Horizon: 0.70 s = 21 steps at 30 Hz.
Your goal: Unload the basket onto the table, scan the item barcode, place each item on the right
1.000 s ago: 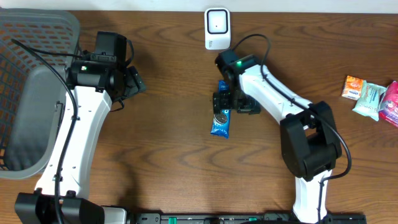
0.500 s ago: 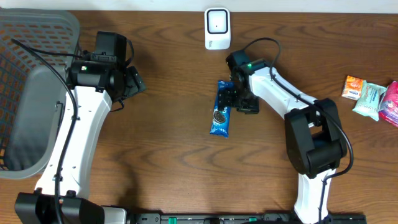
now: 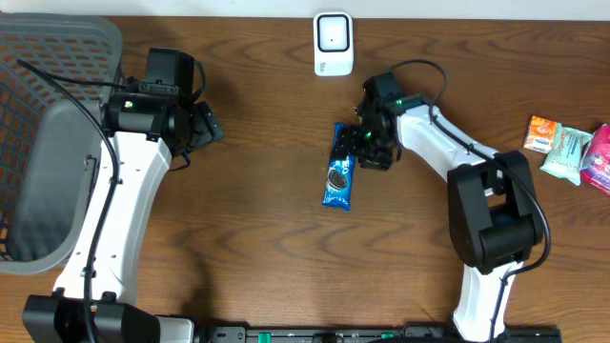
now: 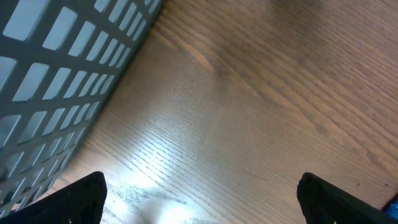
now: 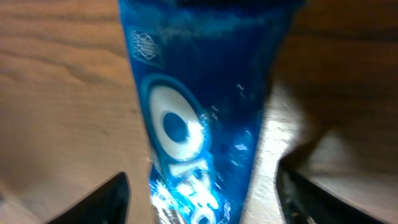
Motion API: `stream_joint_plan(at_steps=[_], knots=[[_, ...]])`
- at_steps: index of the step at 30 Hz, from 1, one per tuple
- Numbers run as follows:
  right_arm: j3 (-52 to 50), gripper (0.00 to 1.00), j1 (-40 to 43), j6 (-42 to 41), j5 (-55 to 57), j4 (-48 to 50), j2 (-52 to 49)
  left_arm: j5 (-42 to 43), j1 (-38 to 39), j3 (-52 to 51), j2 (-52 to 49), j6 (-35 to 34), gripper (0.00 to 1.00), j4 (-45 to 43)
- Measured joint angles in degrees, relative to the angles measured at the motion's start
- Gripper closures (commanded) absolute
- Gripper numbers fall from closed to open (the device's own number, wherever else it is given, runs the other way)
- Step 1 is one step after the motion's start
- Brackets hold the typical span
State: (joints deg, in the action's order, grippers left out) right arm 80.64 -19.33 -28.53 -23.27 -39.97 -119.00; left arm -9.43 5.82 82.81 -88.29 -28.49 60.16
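Brown wooden bench (image 3: 267, 219). Blue foil biscuit packet (image 3: 337, 179) lies flat on the robot's side of the white box scanner (image 3: 333, 44), well apart. Right pincer (image 5: 202, 190) apart, straddling the packet; contact unclear, view blurred. Left pincer (image 4: 205, 199) apart, empty. Judged early: packet not yet lifted or scanned.

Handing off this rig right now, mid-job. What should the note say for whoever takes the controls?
Left gripper: open, empty, over bare table beside the grey basket.
Right gripper: open, fingers either side of the blue cookie packet, not clamped on it.
The packet lies flat mid-table, a little way from the white scanner at the far edge. No barcode shows in any view.
Done: right arm lined up on the packet.
Left: grip, lift, find the barcode, present it to the scanner.
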Motion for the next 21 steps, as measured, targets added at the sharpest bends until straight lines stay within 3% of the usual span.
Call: stream_joint_plan(at_steps=[6, 10, 21], knots=[[-6.2, 0.80, 0.5, -3.0, -3.4, 9.2, 1.5, 0.0, 0.0, 0.0, 0.0, 0.0, 0.02, 0.0], [-7.8, 0.99, 1.0, -4.2, -4.2, 10.8, 1.5, 0.0, 0.0, 0.0, 0.0, 0.0, 0.02, 0.0], [-8.3, 0.99, 1.4, -4.4, -5.4, 11.4, 1.5, 0.0, 0.0, 0.0, 0.0, 0.0, 0.02, 0.0]])
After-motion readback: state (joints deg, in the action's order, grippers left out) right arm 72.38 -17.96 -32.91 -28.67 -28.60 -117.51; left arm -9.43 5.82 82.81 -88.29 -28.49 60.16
